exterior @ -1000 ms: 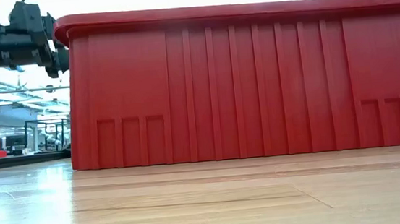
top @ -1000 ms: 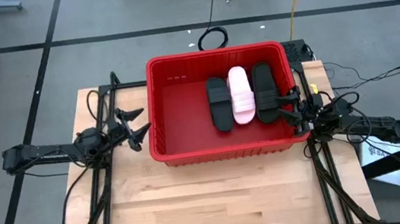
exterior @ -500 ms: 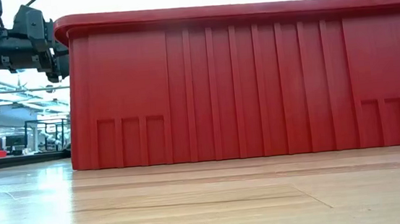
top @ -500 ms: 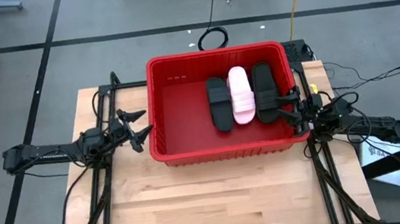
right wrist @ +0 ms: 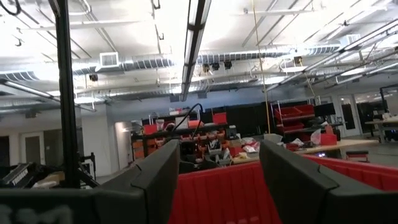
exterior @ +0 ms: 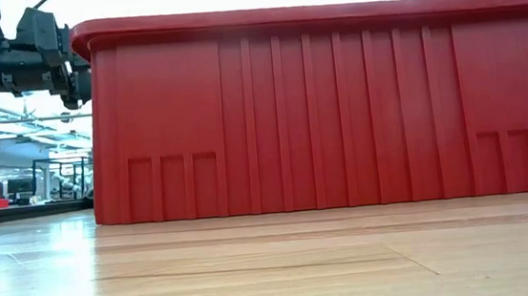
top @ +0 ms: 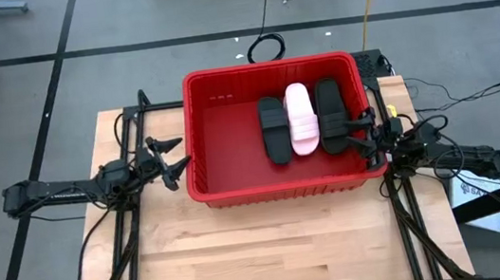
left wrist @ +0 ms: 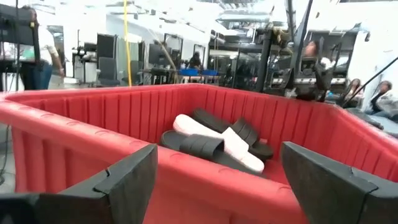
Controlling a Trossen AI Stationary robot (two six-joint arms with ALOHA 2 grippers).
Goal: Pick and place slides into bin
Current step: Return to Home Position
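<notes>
your left gripper [top: 176,161] and right gripper [top: 357,135] hang spread and empty on either side of the red bin [top: 238,195], seemingly because the black and pink slides [top: 301,119] already lie inside.

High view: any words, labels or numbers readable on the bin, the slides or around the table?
Nothing can be read.
Bin: faint marks inside, too small to read.
White sheet beside the right arm: dark print, too small to read.
Slides: no marking visible.
</notes>
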